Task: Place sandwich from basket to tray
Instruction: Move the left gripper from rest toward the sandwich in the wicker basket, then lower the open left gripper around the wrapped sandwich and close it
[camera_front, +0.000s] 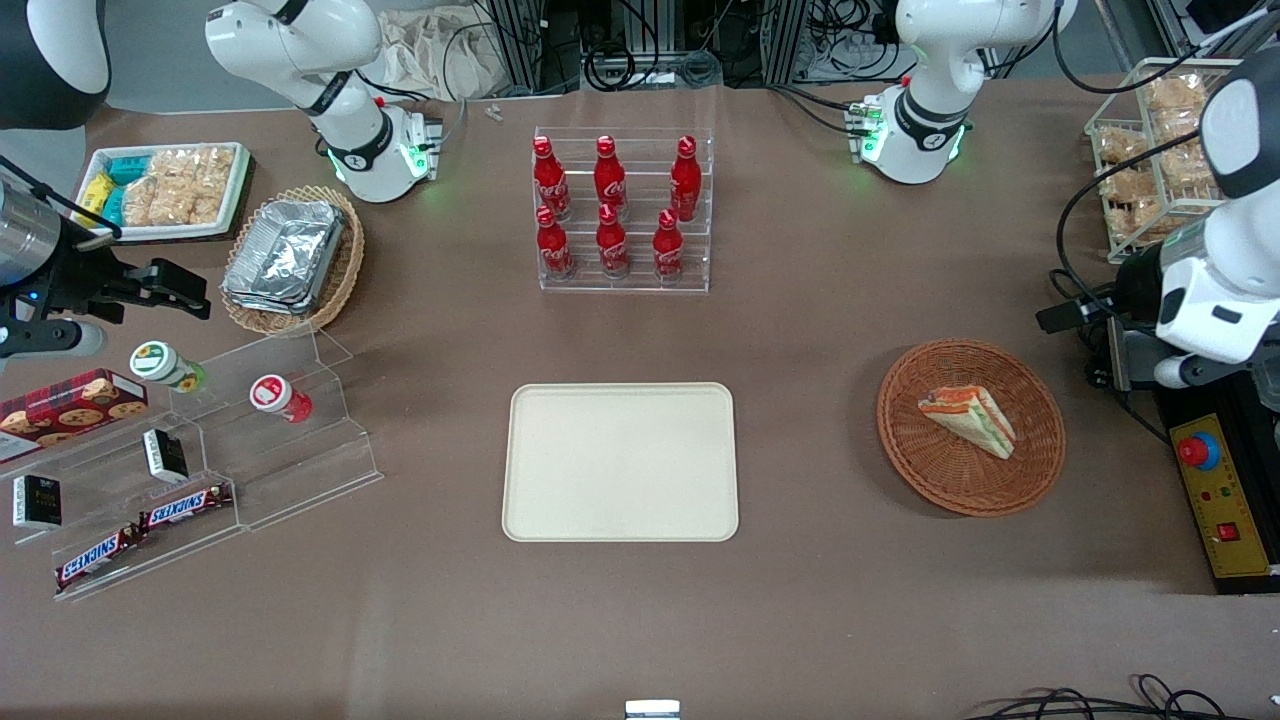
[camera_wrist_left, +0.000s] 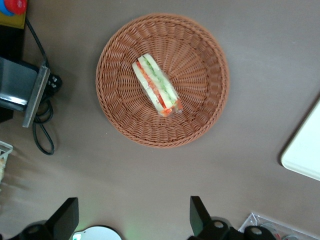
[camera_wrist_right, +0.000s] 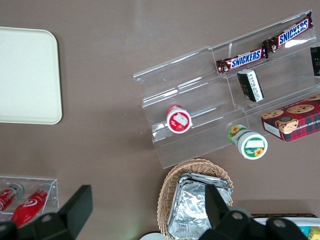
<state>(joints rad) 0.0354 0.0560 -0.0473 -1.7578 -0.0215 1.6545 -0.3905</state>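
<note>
The sandwich (camera_front: 968, 418), a white-bread wedge with orange-red and green layers, lies in the round reddish-brown basket (camera_front: 920, 460) toward the working arm's end of the table. The cream tray (camera_front: 620, 462) lies flat and empty at mid-table. My left gripper (camera_front: 1075, 305) hangs above the table beside the basket, a little farther from the front camera than it. In the left wrist view the gripper (camera_wrist_left: 132, 220) is wide open and empty, well above the sandwich (camera_wrist_left: 155, 86) and basket (camera_wrist_left: 200, 100). A corner of the tray (camera_wrist_left: 305, 150) shows there too.
A clear rack of red bottles (camera_front: 622, 210) stands farther back than the tray. A yellow control box (camera_front: 1215, 490) and cables (camera_wrist_left: 42, 125) lie beside the basket. A wire rack of snacks (camera_front: 1150, 160) stands nearby. A clear stepped shelf (camera_front: 300, 470) stands at the parked arm's end.
</note>
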